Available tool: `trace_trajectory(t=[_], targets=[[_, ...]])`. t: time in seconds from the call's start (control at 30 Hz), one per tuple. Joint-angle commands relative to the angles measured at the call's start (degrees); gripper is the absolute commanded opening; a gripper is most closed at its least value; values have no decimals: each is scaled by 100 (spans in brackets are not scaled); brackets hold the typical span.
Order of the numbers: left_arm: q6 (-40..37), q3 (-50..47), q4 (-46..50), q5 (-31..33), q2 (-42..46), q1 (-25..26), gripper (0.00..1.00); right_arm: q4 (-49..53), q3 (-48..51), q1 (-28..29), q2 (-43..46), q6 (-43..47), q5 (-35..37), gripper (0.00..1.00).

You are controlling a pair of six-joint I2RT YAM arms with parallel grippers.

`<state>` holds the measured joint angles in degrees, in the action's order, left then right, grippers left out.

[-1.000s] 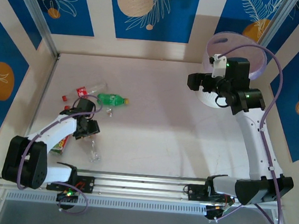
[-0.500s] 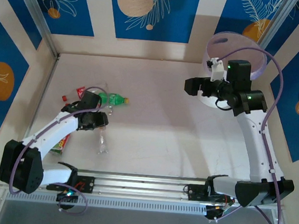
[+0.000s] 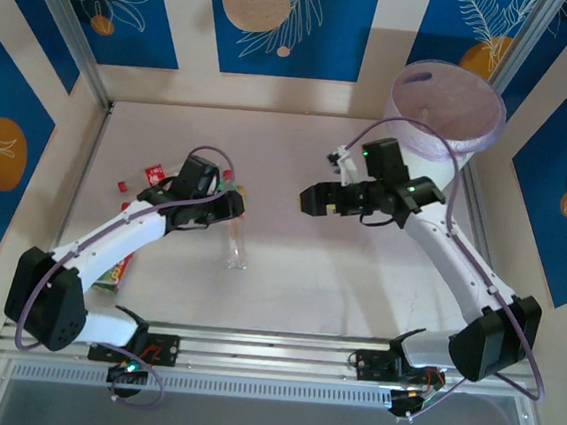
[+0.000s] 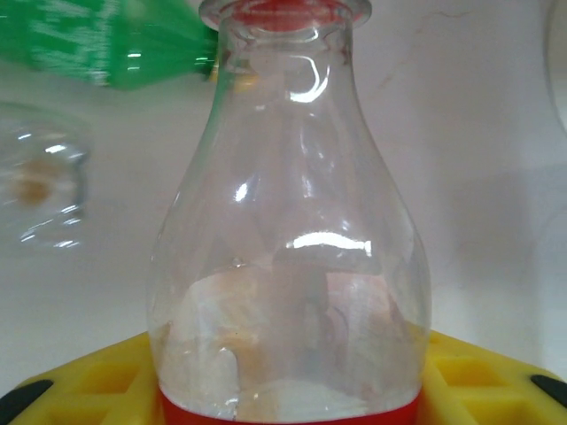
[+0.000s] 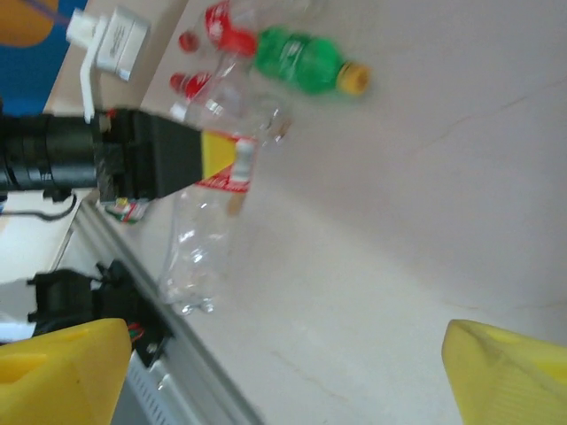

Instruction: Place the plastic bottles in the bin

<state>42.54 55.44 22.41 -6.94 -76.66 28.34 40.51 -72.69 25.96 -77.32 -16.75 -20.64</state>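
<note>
Left gripper (image 3: 230,207) has swung in from 9 o'clock toward the middle of the bench (image 3: 309,265), jaws clamped on a clear red-labelled bottle (image 3: 237,250). Right gripper (image 3: 306,203) has come away from the bin (image 3: 447,160) at 1 o'clock, jaws apart and empty. The green bottle (image 5: 301,60) lies at 9 o'clock.

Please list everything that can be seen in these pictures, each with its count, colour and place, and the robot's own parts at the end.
bin: one, white with lilac liner, far right corner of the table.
held bottle: one, clear with red label, in the left gripper, left of table centre.
green bottle: one, green with yellow cap, lying beyond the held bottle.
other bottles: at least two, clear with red caps and labels, lying far left; exact count unclear.
table: one, off-white.
left gripper: black with yellow pads, shut on the held bottle.
right gripper: open, empty, over table centre.
</note>
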Motion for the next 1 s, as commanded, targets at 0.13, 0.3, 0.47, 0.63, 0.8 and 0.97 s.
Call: trace_trajectory(t=[0.13, 0.3, 0.47, 0.63, 0.8, 0.97], targets=[[533, 329, -1188, -379, -292, 262, 30, -883, 481, 468, -394, -639, -566, 77], [812, 344, -1707, -244, -390, 484, 26, -1364, 684, 646, -698, -888, -720, 71], [1206, 206, -2300, -415, -464, 610, 25, -1659, 763, 674, -961, -978, -617, 68], [1384, 135, -2586, -456, -549, 708, 25, -1888, 794, 740, -1192, -1035, -598, 67], [1496, 156, -2768, -432, -699, 755, 25, -2115, 835, 814, -1350, -1138, -679, 70], [1507, 254, -2810, -380, -789, 786, 24, -2088, 844, 834, -1367, -1137, -593, 60]])
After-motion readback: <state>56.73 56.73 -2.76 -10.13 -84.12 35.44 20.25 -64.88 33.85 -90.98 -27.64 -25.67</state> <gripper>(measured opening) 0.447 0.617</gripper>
